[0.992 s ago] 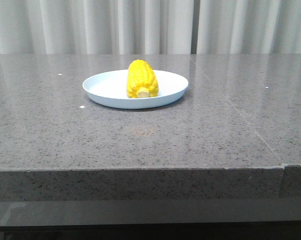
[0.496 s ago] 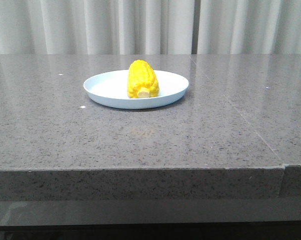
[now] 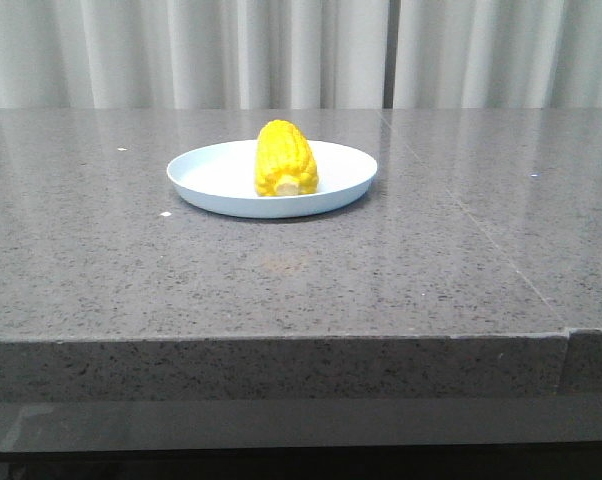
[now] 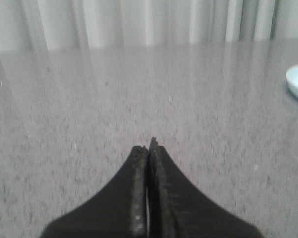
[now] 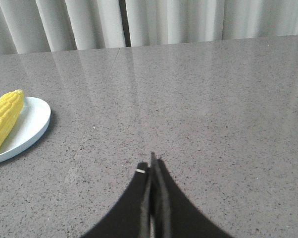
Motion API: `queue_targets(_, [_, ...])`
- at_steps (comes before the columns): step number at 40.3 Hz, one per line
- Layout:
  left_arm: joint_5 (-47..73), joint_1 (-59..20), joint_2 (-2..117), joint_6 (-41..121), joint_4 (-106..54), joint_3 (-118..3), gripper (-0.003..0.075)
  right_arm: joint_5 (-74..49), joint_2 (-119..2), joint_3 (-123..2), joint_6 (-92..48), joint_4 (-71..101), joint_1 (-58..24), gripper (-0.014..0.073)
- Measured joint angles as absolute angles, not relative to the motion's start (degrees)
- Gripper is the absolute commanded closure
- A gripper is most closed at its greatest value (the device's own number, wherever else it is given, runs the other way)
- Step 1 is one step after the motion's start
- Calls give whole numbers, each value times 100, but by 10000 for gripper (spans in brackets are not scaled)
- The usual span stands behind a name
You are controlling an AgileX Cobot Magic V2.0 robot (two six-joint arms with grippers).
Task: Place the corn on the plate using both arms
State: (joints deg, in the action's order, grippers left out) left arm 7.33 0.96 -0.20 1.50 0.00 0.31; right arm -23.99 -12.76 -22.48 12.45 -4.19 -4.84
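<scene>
On grey speckled table [image 3: 301, 270], toward far middle: plate [image 3: 216, 178] with corn [image 3: 285, 158] lying in it, pale cut end facing camera, tip pointing away. Cob sits right of plate centre, fully inside rim. Pale curtain [image 3: 181, 50] behind table. Neither arm visible in front view. Left gripper [image 4: 149, 148]: black fingers pressed together, nothing between them, above bare tabletop, plate edge off to one side. Right gripper [image 5: 152, 166]: fingers likewise closed and empty, well apart from plate and corn.
</scene>
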Motion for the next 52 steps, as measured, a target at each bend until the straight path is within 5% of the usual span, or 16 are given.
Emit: queue_targets(52, [615,96,-20,150,0,31,741,-2200,-1258,-2031,1033,-455,-484,715])
